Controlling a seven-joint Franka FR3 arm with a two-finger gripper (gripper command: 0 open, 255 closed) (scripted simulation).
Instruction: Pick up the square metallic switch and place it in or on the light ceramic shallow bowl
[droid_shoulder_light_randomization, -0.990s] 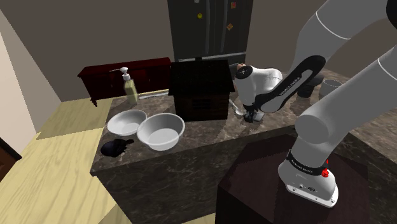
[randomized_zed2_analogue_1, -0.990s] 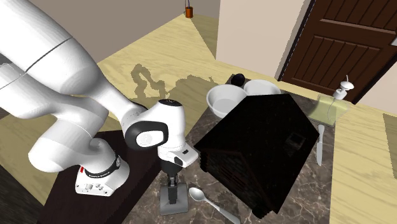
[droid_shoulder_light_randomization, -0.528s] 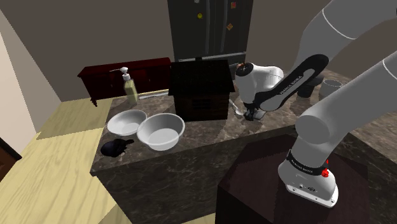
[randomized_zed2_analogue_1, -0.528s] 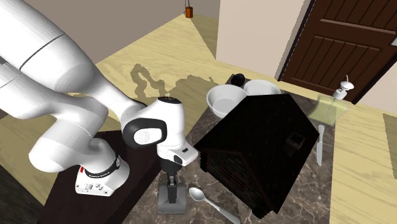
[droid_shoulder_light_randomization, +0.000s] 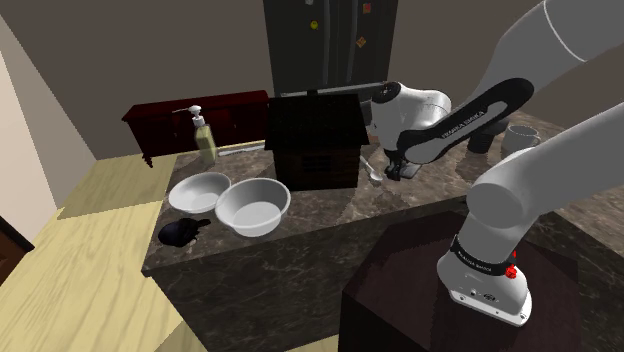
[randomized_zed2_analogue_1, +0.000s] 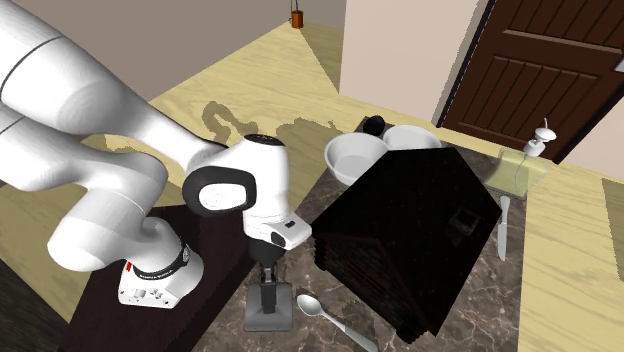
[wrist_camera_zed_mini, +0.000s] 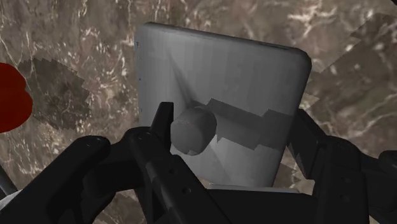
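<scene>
One dark box (droid_shoulder_light_randomization: 315, 140) stands between the claw (wrist_camera_zed_mini: 230, 121) and the pale bowl (droid_shoulder_light_randomization: 253, 207) with its twin (droid_shoulder_light_randomization: 199, 190); I must lift clear first. The switch (wrist_camera_zed_mini: 222, 63), low over the surface (droid_shoulder_light_randomization: 330, 215) beside the spoon (randomized_zed2_analogue_1: 310, 305), sits clamped between the claw's fingers.

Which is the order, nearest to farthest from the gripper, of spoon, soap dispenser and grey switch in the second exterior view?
1. Grey switch, directly under the gripper.
2. Spoon, just beside the switch.
3. Soap dispenser, at the far end, past the dark box.
</scene>
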